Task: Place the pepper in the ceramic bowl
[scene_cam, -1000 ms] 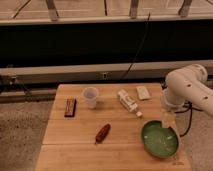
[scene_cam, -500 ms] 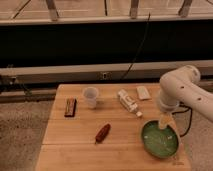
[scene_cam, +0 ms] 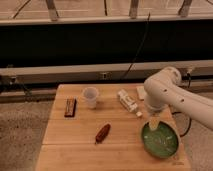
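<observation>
The dark red chili pepper lies on the wooden table at the front middle, untouched. The green ceramic bowl with a pale streaky inside sits at the front right corner. My white arm comes in from the right, and its gripper hangs at the bowl's far left rim, well to the right of the pepper. It holds nothing that I can make out.
A small white translucent cup stands at the back middle. A dark rectangular bar lies at the back left. A white tube-like packet and a small white item lie behind the bowl. A dark wall with cables runs behind the table.
My arm has swung left, and the gripper has moved from over the right part of the bowl's far rim to over its far left rim. The pepper and the other things have not moved.
</observation>
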{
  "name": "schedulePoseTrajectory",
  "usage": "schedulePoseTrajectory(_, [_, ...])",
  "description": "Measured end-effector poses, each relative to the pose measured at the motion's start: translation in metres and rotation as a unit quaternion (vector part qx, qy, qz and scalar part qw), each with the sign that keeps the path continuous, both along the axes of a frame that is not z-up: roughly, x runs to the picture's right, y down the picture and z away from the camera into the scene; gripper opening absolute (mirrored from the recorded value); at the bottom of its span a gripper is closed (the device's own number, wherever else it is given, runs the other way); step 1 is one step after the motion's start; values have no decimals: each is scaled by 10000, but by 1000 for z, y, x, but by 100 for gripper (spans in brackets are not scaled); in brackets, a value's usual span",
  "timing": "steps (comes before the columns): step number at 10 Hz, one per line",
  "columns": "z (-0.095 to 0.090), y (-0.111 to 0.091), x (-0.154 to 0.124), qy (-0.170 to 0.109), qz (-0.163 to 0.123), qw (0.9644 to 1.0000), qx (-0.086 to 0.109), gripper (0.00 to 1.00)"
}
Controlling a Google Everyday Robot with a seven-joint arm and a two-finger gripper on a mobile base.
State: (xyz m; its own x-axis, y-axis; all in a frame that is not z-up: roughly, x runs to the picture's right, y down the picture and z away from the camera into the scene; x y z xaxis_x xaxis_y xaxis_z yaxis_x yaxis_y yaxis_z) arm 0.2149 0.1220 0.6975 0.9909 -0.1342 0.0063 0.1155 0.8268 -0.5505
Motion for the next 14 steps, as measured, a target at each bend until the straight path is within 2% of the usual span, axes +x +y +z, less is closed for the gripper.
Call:
schedulePoseTrajectory(1, [2,2,-5,-30,-72,10000,-9,80])
schedulePoseTrajectory(3, [9,9,-38,-200,-375,9991,-32,80])
schedulePoseTrajectory(6, [15,16,-59,-383,-782,9962,-89,80])
schedulePoseTrajectory(8, [25,26,-76,-516,-1065,9929,-131,80])
schedulePoseTrajectory(10, [34,27,-94,-676,-1323,9888,-136,80])
schedulePoseTrajectory(14, [47,38,-112,-849,-1753,9806,-230,80])
